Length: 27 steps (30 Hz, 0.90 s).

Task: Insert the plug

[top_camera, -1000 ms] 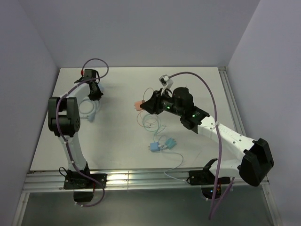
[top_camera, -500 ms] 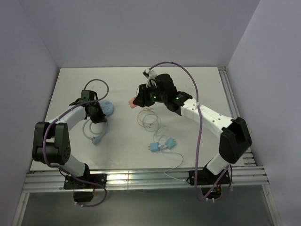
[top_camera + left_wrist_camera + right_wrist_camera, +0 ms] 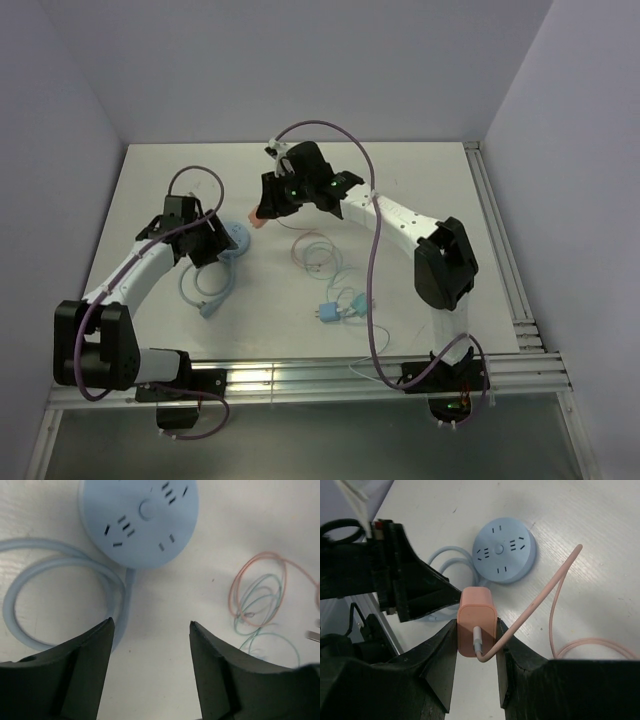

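Right claw (image 3: 476, 632) clamps the pink charger plug (image 3: 476, 611) near the round blue socket (image 3: 504, 553); left claw (image 3: 150, 630) gapes empty. Insertion not yet done.

Surface (image 3: 430, 190) open along far edge and right side, thin cable loops (image 3: 318, 255) cluttering centre, left fingers (image 3: 75, 670) and blue cord (image 3: 205, 292) crowding the socket (image 3: 238, 237) at its left and near sides.

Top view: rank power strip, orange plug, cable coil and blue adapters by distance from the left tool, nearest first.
1. Power strip, just right of the left tool.
2. Orange plug, past the strip, in the right tool.
3. Cable coil, mid-table.
4. Blue adapters, toward the near edge.
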Available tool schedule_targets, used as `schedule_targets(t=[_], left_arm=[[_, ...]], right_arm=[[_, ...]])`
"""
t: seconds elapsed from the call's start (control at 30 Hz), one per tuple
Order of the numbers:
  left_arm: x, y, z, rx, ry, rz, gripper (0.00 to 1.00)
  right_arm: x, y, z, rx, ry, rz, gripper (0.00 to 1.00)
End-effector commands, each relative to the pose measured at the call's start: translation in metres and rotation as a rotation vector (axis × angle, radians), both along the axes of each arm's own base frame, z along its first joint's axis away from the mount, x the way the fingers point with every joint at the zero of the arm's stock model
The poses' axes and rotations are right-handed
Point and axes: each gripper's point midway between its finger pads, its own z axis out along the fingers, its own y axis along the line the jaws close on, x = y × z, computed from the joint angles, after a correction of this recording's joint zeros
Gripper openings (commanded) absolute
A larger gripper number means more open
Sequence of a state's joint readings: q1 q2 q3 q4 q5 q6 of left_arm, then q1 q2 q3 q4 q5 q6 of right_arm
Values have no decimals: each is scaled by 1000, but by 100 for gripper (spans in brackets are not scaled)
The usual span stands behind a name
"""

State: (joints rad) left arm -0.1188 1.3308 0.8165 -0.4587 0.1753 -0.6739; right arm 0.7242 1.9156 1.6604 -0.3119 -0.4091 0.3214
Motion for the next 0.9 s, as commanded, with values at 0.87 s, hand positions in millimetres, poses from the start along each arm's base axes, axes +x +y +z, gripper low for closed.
schedule_targets(t=[0.87], left_arm=[[138, 63, -29, -135, -19, 227, 30]], right_arm=[[28, 33, -63, 143, 471, -451, 0]])
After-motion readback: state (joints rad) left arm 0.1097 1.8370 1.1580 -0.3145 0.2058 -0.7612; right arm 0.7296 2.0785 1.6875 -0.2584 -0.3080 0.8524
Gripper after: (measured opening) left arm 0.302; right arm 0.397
